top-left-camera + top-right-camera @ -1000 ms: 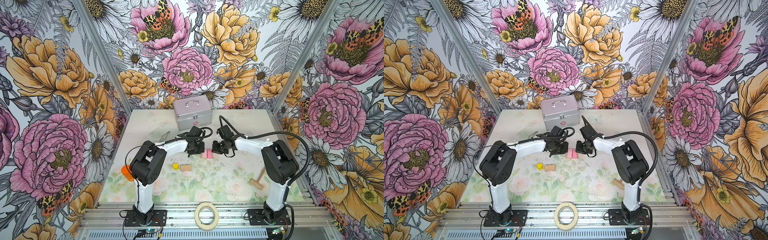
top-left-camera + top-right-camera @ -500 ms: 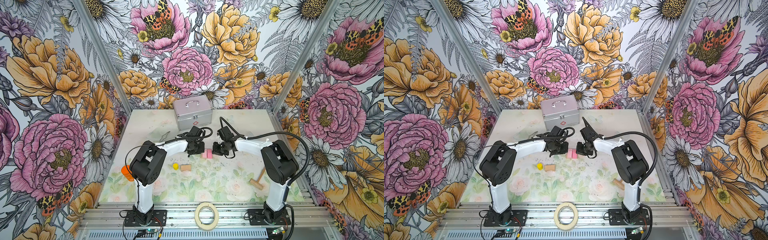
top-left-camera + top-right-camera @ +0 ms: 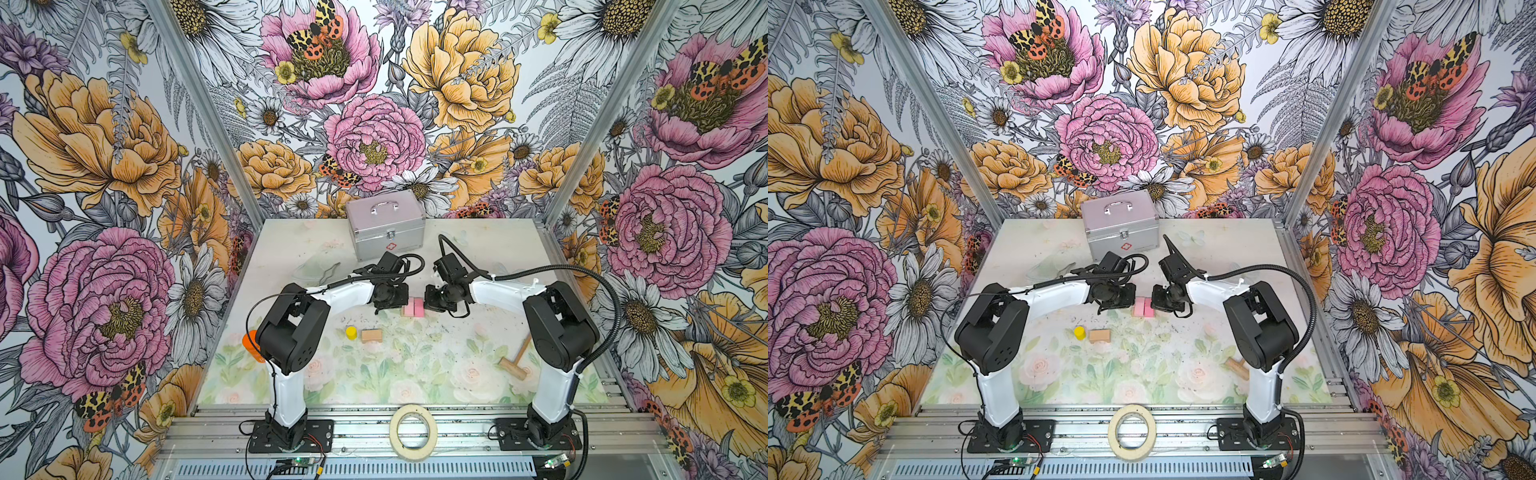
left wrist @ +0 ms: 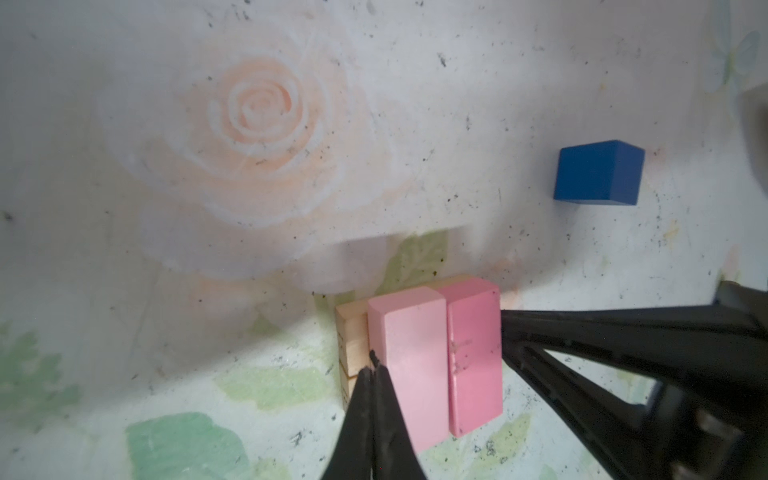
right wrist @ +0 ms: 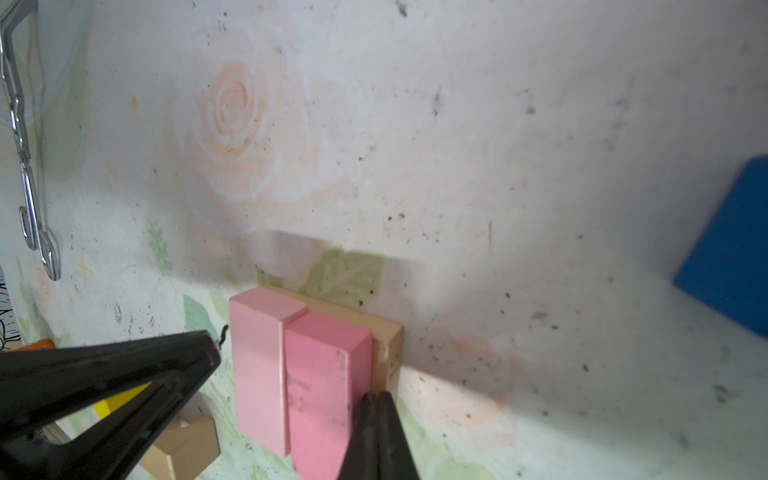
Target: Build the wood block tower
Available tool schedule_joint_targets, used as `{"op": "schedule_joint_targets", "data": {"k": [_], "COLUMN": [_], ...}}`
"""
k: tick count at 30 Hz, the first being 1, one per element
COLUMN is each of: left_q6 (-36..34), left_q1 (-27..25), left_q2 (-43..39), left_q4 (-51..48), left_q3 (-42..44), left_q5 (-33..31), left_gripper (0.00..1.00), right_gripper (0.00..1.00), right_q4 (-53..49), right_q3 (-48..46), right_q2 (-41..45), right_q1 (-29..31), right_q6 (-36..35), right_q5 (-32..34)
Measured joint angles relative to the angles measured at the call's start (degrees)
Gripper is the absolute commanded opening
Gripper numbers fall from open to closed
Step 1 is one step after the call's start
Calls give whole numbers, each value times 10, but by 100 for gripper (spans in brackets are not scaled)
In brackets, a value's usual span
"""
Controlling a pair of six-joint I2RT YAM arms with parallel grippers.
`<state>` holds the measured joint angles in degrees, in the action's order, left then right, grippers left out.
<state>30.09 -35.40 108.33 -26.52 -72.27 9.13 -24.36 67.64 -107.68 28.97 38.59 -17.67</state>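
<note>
Tan bricks (image 4: 351,338) mostly under pink bricks (image 4: 415,357)

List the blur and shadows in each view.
Left wrist view: blue block crisp, a soft shadow on the mat behind the pink bricks. Right wrist view: blue block at the frame edge blurred, same shadow band. Both top views: even light, sharp, walls splayed by the wide lens.

You face a booth whose three walls (image 3: 124,166) carry oversized pink and orange flowers with spotted moths. Your tabletop (image 3: 498,241) wears a pale, speckled rose-print mat, greener toward the front, where a slotted metal rail (image 3: 465,428) runs. Light falls evenly.
</note>
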Motion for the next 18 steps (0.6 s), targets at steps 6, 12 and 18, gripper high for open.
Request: {"op": "schedule_joint_targets", "data": {"k": [6, 12, 18], "left_q6": [2, 5, 6], "left_q1": [-5, -7, -8], "left_q2": [-7, -7, -7], "left_q4": [0, -1, 0], "left_q3": [9, 19, 19], "left_q5": [0, 0, 0], "left_gripper": [0, 0, 0], "right_gripper": [0, 0, 0], "right_q4": [0, 0, 0], "right_q3": [0, 0, 0], "right_q2": [0, 0, 0], "right_q1": [4, 4, 4], "right_q6": [0, 0, 0], "right_q5": [0, 0, 1]}}
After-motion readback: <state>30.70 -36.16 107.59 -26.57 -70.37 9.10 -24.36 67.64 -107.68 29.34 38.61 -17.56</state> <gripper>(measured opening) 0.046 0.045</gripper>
